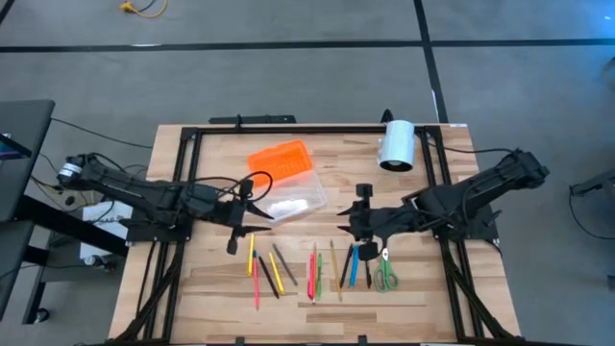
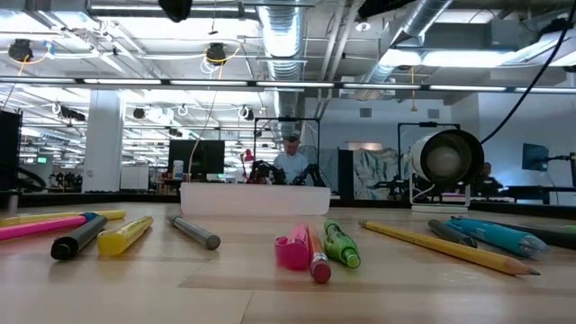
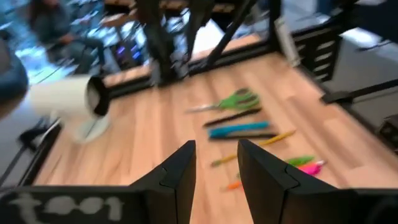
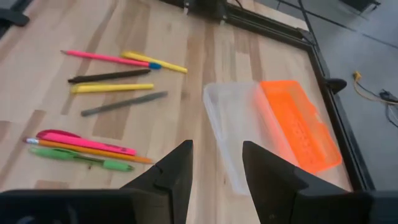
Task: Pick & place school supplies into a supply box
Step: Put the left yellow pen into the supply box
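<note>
We see the box (image 1: 284,185) lying open near the middle of the table (image 1: 423,293), toward the far edge, its orange lid (image 1: 280,160) flipped back beside the clear base (image 4: 231,127). The pens and pencils (image 1: 312,269) lie in a loose row nearer the front edge, with the scissors (image 1: 385,272) at the right end of the row. The left gripper (image 1: 240,216) hangs at the box's left side, fingers (image 3: 180,174) apart and empty. The right gripper (image 1: 357,213) hangs above the row's right half, fingers (image 4: 176,173) likewise apart, holding nothing. A white cylinder (image 1: 396,145) lies near the far right corner.
</note>
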